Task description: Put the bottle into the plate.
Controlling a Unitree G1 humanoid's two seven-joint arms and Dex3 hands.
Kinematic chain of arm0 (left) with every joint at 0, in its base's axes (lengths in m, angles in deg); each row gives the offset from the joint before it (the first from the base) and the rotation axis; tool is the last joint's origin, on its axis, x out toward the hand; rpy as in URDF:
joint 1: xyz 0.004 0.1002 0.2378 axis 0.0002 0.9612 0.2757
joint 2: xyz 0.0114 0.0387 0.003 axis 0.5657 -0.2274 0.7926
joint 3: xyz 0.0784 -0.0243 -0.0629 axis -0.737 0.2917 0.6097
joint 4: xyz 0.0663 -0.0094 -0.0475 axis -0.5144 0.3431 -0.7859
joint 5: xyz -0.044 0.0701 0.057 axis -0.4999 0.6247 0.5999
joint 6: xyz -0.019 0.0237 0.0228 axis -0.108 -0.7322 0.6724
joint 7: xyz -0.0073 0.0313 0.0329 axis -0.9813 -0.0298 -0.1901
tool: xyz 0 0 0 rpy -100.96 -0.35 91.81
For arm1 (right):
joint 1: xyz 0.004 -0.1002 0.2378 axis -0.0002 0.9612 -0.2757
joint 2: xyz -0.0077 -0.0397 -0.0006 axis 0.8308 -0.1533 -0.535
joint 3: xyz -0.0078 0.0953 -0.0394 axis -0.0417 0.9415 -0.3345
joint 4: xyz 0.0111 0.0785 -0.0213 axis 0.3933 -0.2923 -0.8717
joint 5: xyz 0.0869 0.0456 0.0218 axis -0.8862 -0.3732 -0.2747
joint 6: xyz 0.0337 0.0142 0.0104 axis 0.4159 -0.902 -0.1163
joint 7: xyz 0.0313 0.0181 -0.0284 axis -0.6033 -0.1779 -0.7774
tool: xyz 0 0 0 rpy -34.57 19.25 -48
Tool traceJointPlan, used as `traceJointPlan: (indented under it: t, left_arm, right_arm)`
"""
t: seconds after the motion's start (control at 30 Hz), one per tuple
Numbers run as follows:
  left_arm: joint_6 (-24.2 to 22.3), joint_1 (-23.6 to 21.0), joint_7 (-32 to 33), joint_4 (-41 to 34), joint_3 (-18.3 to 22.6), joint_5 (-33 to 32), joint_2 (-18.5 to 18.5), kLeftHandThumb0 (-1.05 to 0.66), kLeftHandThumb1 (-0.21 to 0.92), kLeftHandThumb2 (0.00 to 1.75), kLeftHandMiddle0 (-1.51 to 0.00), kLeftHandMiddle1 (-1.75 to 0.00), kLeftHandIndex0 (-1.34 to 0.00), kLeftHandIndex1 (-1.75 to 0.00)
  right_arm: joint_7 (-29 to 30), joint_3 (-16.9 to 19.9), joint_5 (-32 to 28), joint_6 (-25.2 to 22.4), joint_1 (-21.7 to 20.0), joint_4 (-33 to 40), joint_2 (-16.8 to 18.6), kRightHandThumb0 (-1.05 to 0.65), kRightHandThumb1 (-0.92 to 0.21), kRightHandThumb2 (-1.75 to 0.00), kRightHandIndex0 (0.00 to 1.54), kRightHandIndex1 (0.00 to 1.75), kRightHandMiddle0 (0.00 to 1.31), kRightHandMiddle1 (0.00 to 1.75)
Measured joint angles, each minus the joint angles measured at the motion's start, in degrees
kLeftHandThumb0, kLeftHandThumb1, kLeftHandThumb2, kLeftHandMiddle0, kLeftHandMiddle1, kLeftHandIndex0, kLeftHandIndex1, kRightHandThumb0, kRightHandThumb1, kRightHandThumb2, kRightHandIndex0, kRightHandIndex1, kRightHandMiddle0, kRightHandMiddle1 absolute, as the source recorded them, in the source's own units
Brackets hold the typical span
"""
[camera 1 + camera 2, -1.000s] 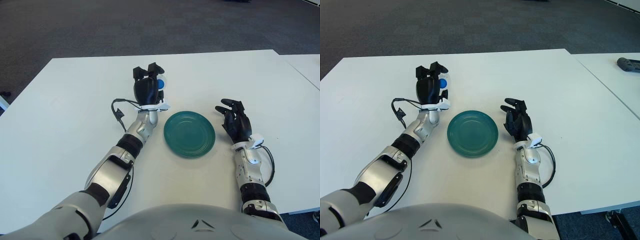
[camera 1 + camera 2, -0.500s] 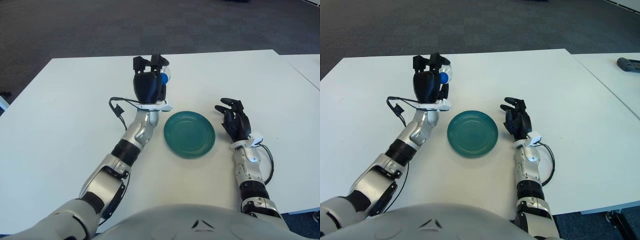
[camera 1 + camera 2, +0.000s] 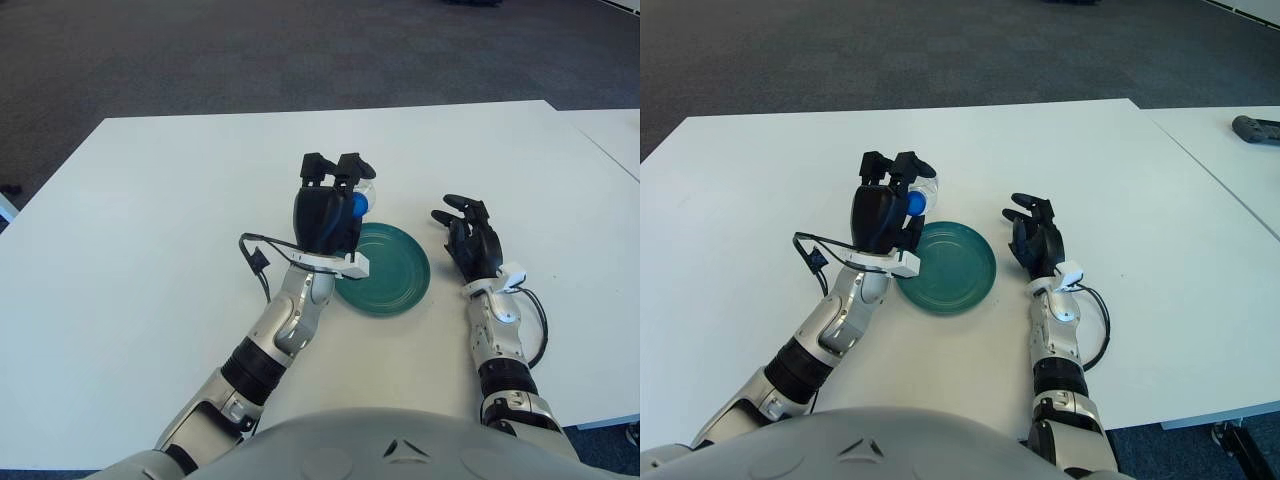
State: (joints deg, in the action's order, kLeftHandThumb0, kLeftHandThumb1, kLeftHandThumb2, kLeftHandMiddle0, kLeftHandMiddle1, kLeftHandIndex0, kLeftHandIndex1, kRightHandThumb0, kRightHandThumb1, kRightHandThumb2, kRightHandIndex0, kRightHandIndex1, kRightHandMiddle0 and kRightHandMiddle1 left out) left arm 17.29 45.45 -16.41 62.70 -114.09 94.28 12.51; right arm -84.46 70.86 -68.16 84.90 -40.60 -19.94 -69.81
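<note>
While left hand (image 3: 325,215) fingers grip one bottle (image 3: 362,198) | one plate (image 3: 395,275) (green) | right hand (image 3: 474,243) slack

I see a broad white counter (image 3: 120,250) filling most of my view, its far edge running straight across and its far right corner showing plainly. Beyond that edge lies a dark grey carpet floor (image 3: 250,50) with a faint tiled pattern, stretching to the top of both views. To the right, a narrow gap separates my counter from a second white table (image 3: 1230,170), set just beside it. Near that table's far edge rests a small dark object (image 3: 1257,127) I cannot identify. Light falls evenly and softly across the surfaces.
</note>
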Motion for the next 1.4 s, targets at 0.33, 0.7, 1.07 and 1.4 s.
traceJointPlan:
  t: [0.33, 0.7, 1.07, 1.4]
  left_arm:
    - [0.03, 2.49, -5.91, -5.81, -0.14, 0.01, 0.66, 0.00, 0.07, 1.60, -0.81, -1.73, -0.56, -1.75]
    - [3.31, 7.11, -3.88, -5.87, -1.71, 0.21, 0.64, 0.00, 0.07, 1.60, -0.80, -1.72, -0.56, -1.75]
    - [8.60, 9.51, 0.44, -4.73, -2.70, 0.28, 0.67, 0.00, 0.07, 1.59, -0.82, -1.69, -0.57, -1.75]
    - [14.07, 11.97, 2.04, -4.38, -3.25, -0.60, 0.92, 0.00, 0.07, 1.57, -0.84, -1.63, -0.57, -1.75]
  right_arm:
    - [0.23, -0.08, 0.02, 0.02, -1.21, -1.51, 0.00, -0.71, -0.92, -0.68, 0.37, 1.00, 0.05, 1.11]
    - [2.29, -0.59, 0.77, -0.82, -1.90, -2.50, -0.02, -0.72, -0.92, -0.77, 0.27, 1.06, 0.00, 0.94]
    - [10.74, -1.69, 4.40, 0.33, -2.64, -3.56, 0.58, -0.73, -0.92, -0.75, 0.29, 1.16, 0.00, 0.88]
    - [17.04, -3.63, 7.08, -1.33, -2.64, -3.53, 1.58, -0.68, -0.92, -0.67, 0.30, 1.22, 0.00, 1.11]
